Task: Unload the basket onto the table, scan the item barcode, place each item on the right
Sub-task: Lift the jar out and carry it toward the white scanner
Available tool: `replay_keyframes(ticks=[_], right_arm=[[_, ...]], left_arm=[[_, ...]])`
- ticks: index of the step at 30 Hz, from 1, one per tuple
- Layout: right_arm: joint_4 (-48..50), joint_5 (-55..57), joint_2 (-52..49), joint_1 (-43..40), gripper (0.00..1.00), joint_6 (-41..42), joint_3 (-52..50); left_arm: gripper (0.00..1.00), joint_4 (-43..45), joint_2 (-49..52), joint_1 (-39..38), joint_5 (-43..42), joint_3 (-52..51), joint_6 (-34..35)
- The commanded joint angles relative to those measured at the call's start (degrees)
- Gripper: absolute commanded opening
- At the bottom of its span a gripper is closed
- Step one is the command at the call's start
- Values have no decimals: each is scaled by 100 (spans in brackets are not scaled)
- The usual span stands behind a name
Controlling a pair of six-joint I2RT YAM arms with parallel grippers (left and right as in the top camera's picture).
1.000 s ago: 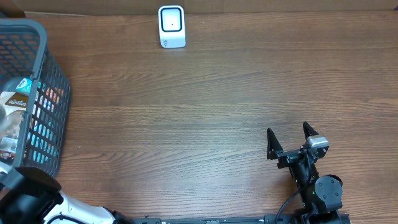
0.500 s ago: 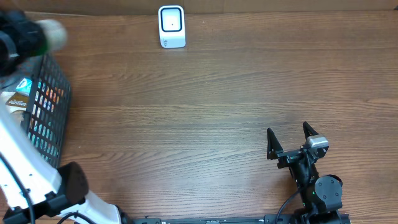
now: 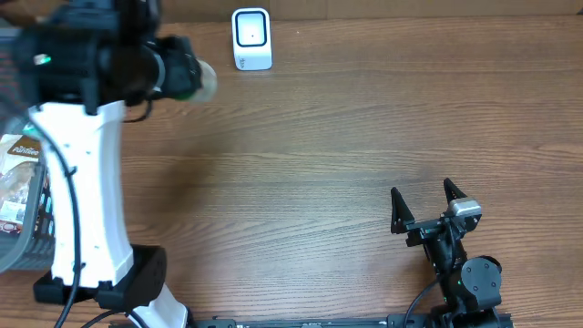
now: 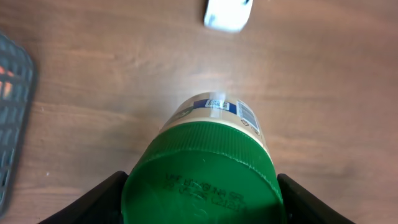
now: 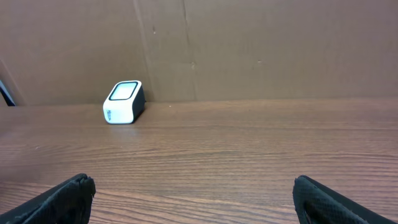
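Observation:
My left gripper point(image 3: 185, 78) is shut on a jar point(image 4: 214, 134) with a green lid and a beige body, held in the air above the table's back left. A barcode point(image 4: 247, 115) shows on the jar's upper right side in the left wrist view. The white scanner point(image 3: 251, 38) stands at the back edge, just right of the jar; the left wrist view shows the scanner point(image 4: 227, 14) ahead of the jar. My right gripper point(image 3: 424, 205) rests open and empty at the front right, its fingers point(image 5: 62, 199) wide apart, facing the scanner point(image 5: 123, 102).
A grey mesh basket point(image 3: 11, 257) with packaged goods point(image 3: 18, 173) sits at the left edge, partly hidden by my left arm point(image 3: 82, 182). A brown cardboard wall point(image 5: 249, 43) backs the table. Bare wood lies between the two arms.
My left arm has lifted away from the basket and swung right toward the scanner with the jar in its grip. The right arm has not moved.

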State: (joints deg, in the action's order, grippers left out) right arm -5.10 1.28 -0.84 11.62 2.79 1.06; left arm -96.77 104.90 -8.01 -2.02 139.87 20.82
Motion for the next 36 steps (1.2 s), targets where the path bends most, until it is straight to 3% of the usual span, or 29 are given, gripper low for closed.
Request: replay_keyframes(ticks=[1, 9, 20, 36], right_arm=[[37, -26, 68, -7, 100, -26, -61], [37, -26, 68, -7, 100, -26, -61], [37, -26, 68, -7, 100, -26, -61], [37, -26, 68, -7, 100, -26, -61]], left_arm=[[37, 111, 0, -227, 282, -570, -20], [37, 1217, 2, -656, 243, -2520, 22], [39, 2723, 4, -1043, 256, -4437, 61], [38, 3550, 131, -1432, 734, -5250, 59]])
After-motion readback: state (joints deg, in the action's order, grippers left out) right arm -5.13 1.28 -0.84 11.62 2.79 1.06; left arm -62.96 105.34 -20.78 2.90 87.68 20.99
